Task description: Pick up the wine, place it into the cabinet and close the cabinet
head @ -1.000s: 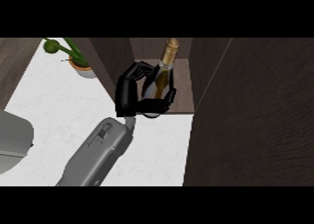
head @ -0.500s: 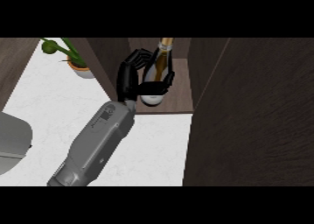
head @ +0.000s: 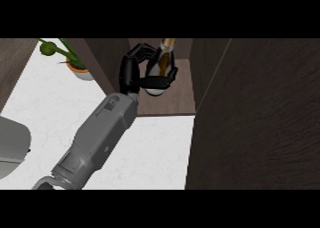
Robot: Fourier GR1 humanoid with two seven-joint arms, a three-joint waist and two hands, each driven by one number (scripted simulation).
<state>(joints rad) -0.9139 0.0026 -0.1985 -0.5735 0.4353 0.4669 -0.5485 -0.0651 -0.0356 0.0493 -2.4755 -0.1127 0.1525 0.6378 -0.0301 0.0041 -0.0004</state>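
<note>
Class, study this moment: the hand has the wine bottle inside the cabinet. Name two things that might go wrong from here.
1. The hand is curled round the wine bottle; pulling back without opening fully might tip the bottle.
2. The bottle stands near the front of the cabinet shelf, so the open cabinet door might strike it when swung shut.

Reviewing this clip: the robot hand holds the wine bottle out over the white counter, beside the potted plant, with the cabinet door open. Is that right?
Not quite. In the head view the robot hand holds the wine bottle inside the cabinet, over its wooden shelf, not out over the white counter. The potted plant stands outside, to the left. The cabinet door is indeed open.
</note>
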